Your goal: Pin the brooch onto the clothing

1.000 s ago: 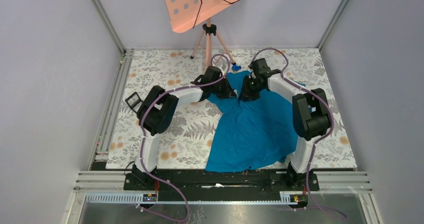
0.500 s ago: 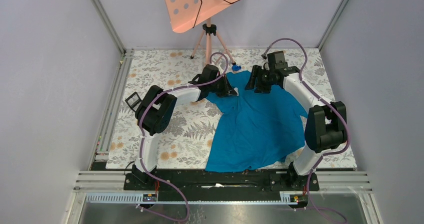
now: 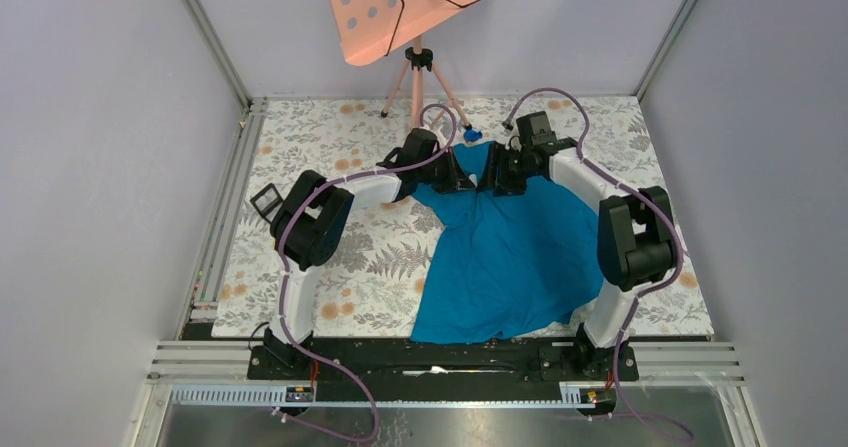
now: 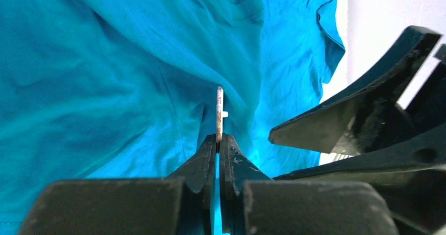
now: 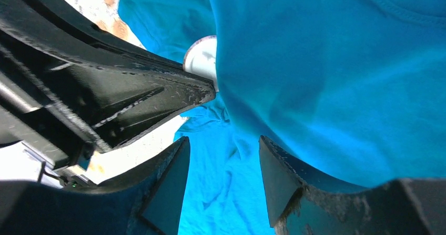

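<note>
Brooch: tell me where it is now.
The brooch shows mid-frame in the left wrist view, pinched edge-on in the shut left gripper, against the T-shirt.

A fixed camera looks down from high behind the near edge over the whole table (image 3: 300, 137). Both wrist cameras face the T-shirt (image 3: 510, 257) at close range; all views share it.
</note>
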